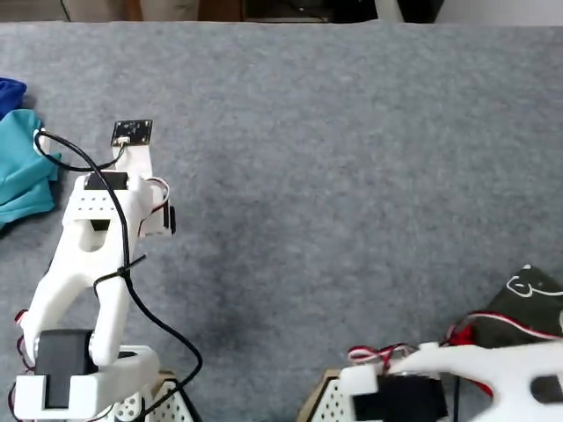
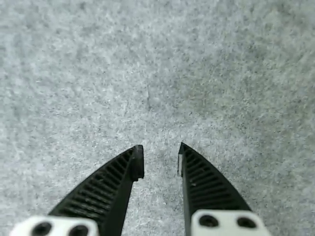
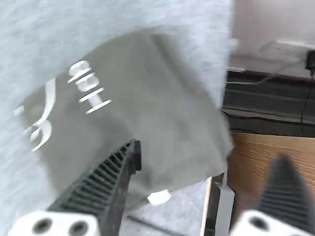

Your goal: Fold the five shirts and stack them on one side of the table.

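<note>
1. At the left edge of the table [image 1: 334, 132], a teal shirt [image 1: 22, 171] lies bunched, with a blue shirt [image 1: 10, 92] touching it on the far side. I can't tell whether either is neatly folded, since the table edge cuts them off.
2. By the table's right front corner sits a dark grey shirt [image 3: 147, 113] with white print, well apart from that pile.
3. Over bare felt on the table's left half, the left gripper [image 2: 160, 160] hangs with its jaws a little apart, gripping nothing.
4. Above the grey shirt at the table's right edge, the right gripper [image 3: 209, 162] is spread wide and holds nothing.
5. My read is that the job is only partly done: the grey shirt has yet to join the pile, and I count three shirts, not five.
</note>
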Controlling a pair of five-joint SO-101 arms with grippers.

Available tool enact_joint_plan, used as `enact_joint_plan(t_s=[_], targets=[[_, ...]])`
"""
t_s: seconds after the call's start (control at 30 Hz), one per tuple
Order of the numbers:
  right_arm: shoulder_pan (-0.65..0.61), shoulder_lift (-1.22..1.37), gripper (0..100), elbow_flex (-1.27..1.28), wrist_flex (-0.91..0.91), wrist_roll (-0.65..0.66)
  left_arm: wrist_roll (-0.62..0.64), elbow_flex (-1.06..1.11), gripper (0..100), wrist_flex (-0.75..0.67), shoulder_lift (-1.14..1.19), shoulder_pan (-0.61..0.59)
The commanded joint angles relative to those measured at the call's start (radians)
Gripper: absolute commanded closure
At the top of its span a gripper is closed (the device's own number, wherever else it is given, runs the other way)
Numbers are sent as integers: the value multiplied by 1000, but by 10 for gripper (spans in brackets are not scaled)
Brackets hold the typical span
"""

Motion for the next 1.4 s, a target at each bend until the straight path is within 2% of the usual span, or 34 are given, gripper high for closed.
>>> enact_joint_plan(t_s=[0.0, 0.1, 0.23, 0.43, 0.6, 0.77, 0.87, 0.93, 1.1, 1.2, 1.37], targets=[[-222, -68, 885, -102, 126, -69, -3, -80, 872, 6, -10, -55], [-427, -101, 997, -113, 140, -158, -5, -120, 872, 6, -4, -152], [-700, -111, 968, -111, 140, -302, -20, -175, 868, 3, -2, -336], [-1121, -110, 966, -110, 48, -427, -147, -336, 867, -38, 8, -646], [-1323, -108, 966, -90, -66, -433, -167, -511, 761, -143, 179, -827], [-1379, -108, 966, -25, -95, -433, -167, -767, 762, -138, 478, -928], [-1377, -108, 967, -4, -95, -433, -167, -898, 773, -137, 674, -941], [-1377, -108, 967, -2, -95, -433, -167, -974, 820, -123, 771, -941], [-1374, -110, 967, -2, -95, -433, -167, -1145, 988, 29, 832, -904], [-1372, -111, 967, -2, -94, -434, -155, -1232, 982, 166, 820, -868], [-1372, -113, 967, -2, -89, -434, -64, -1419, 980, 417, 728, -783]])
